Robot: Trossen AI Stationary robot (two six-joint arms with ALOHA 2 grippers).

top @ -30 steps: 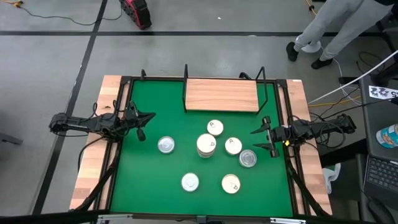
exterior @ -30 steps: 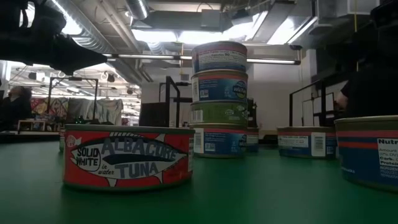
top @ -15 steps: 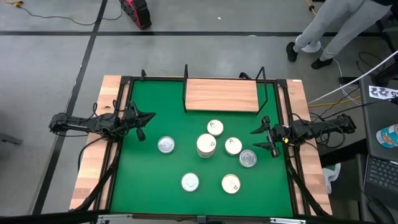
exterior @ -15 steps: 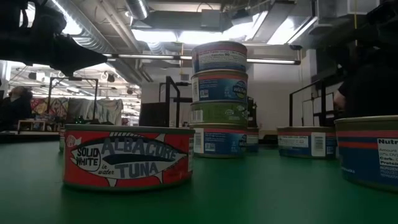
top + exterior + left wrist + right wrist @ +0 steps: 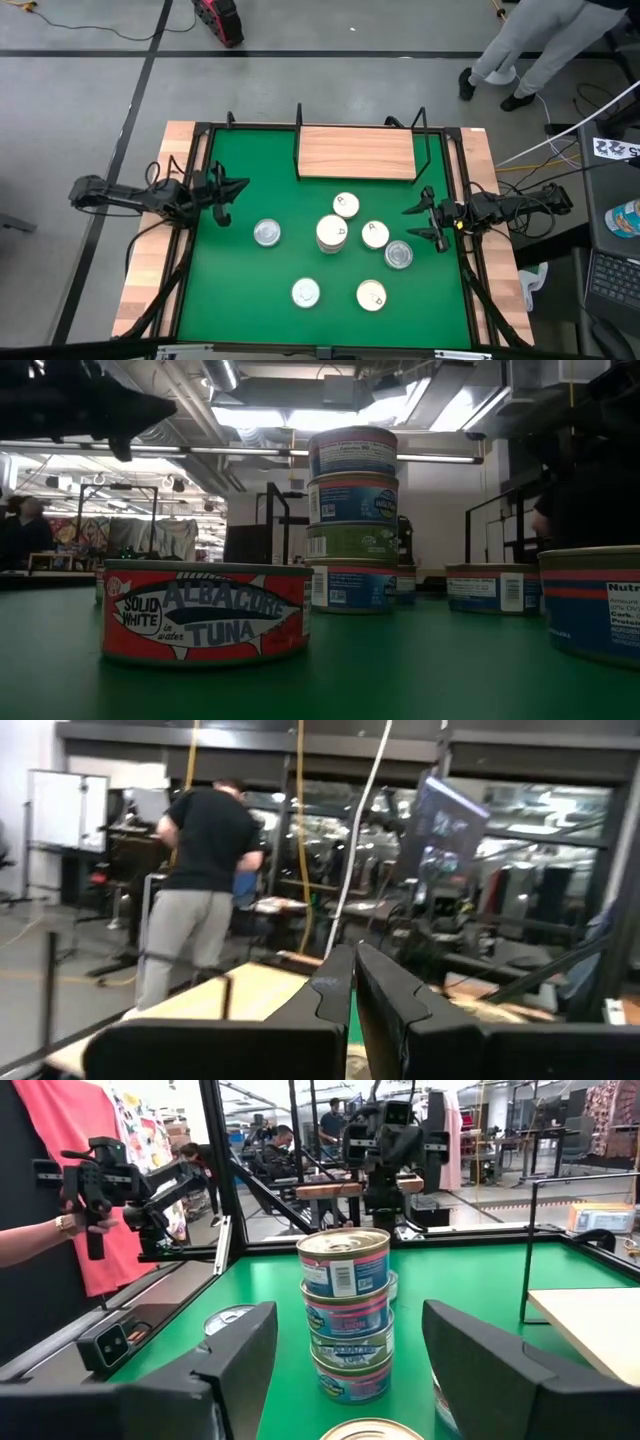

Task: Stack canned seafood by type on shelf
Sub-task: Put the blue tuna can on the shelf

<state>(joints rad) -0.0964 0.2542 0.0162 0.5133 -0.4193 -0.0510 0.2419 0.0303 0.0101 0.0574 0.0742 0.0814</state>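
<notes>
Green surface [image 5: 230, 290] carries the tins loose, none on the shelf yet. Nearest the front edge sit two single tins [image 5: 306, 293], then a four-high stack [image 5: 332, 233] mid-surface, seemingly sorted ahead of shelving. Right gripper [image 5: 428, 222] waits by the right edge, jaws wide, facing the stack. Left gripper [image 5: 226, 194] rises at the left edge, jaws closed, empty. Shelf [image 5: 356, 152] stands bare along the far edge.
</notes>
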